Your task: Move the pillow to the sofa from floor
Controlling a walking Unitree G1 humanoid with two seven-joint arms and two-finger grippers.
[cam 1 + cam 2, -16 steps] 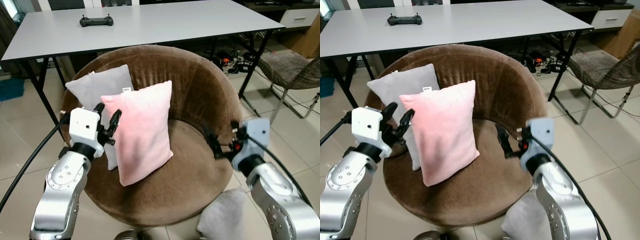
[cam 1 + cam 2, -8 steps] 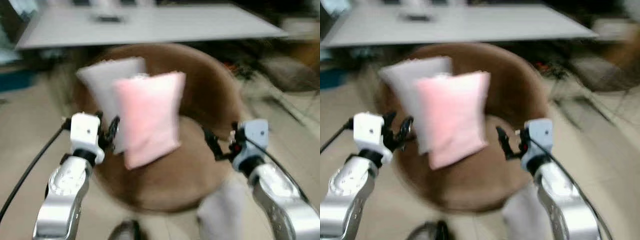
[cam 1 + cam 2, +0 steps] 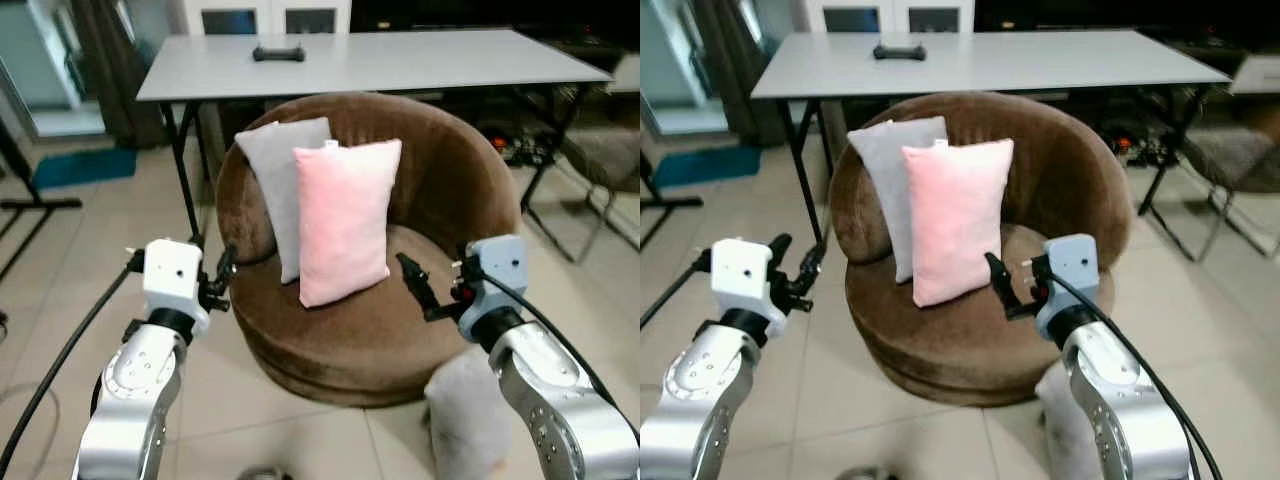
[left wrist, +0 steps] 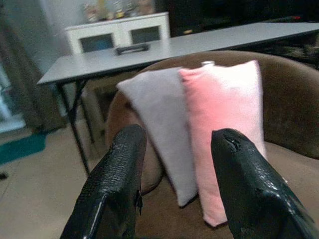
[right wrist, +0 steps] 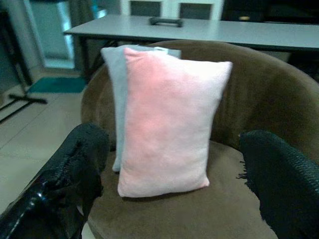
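Brown plush sofa [image 3: 440, 190], round and deep, holds two pillows upright against its back; the pink pillow [image 3: 343, 221] overlaps the grey pillow [image 3: 282, 188] behind it; behind the sofa a grey table [image 3: 420, 55] carries a black controller [image 3: 278, 54]; on the tiled floor, beside the sofa's base by the right arm, lies a grey floor pillow [image 3: 465, 415]; left gripper [image 3: 213, 282] is empty, fingers spread, beside the sofa; right gripper [image 3: 415, 287] hangs over the seat, also spread and empty.

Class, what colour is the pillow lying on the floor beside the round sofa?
The floor pillow is grey, clearest in the left eye view.
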